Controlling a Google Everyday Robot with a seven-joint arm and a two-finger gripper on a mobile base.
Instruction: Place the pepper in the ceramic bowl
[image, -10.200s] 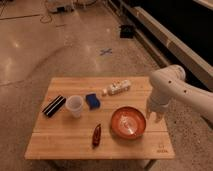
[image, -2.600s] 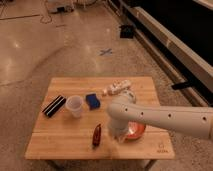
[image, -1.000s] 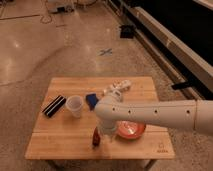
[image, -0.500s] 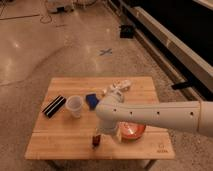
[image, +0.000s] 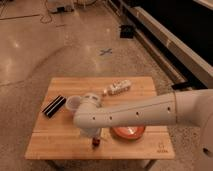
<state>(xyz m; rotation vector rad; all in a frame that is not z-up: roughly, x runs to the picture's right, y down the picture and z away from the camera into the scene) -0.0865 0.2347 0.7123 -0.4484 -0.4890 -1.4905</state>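
Note:
The pepper (image: 96, 143) is a small dark red object on the wooden table (image: 55, 142), near the front edge; only its lower end shows. My gripper (image: 93, 136) hangs right over it, at the end of the white arm that reaches in from the right. The gripper covers the top of the pepper. The ceramic bowl (image: 129, 133) is orange-red and sits just right of the pepper. The arm hides its far half.
A translucent white cup (image: 73, 103) stands left of the arm. A black oblong object (image: 54, 106) lies near the table's left edge. A white object (image: 118, 87) lies at the back of the table.
My arm has swung left from over the bowl to over the pepper. In the last half second the gripper has moved left to over the pepper. The pepper lies where it was.

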